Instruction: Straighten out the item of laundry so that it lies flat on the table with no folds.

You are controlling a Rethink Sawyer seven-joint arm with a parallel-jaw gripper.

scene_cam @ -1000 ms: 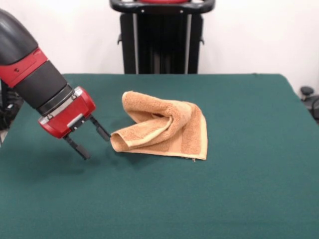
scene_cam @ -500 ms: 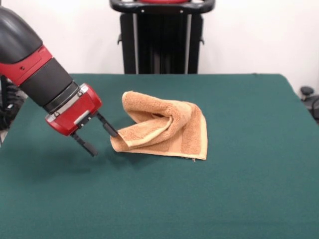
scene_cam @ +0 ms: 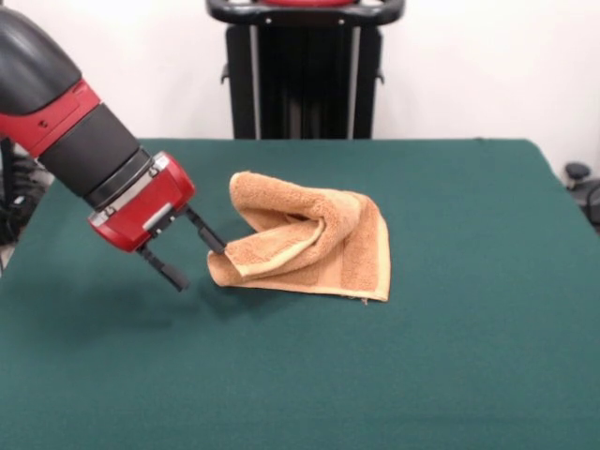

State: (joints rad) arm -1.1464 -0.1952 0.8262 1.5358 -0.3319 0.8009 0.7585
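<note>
The item of laundry [scene_cam: 314, 246], an orange-tan terry towel, lies crumpled and folded over itself near the middle of the dark green table [scene_cam: 450, 356]. Its upper layer arches up and curls inward, and a pale band runs along the folded left flap. A small tag shows at its lower right corner. My gripper [scene_cam: 196, 260] comes in from the left, tilted down to the right, and is open. The upper finger's tip is at the towel's left corner; the lower finger hangs well above the cloth of the table, left of the towel.
A black stand [scene_cam: 305, 70] rises behind the table's far edge. The table's right corner lies near a dark object [scene_cam: 581, 183] at the picture's right edge. My red and black arm [scene_cam: 66, 122] fills the upper left.
My gripper has moved right and slightly up toward the towel's left corner. It stayed open. The towel has not moved.
</note>
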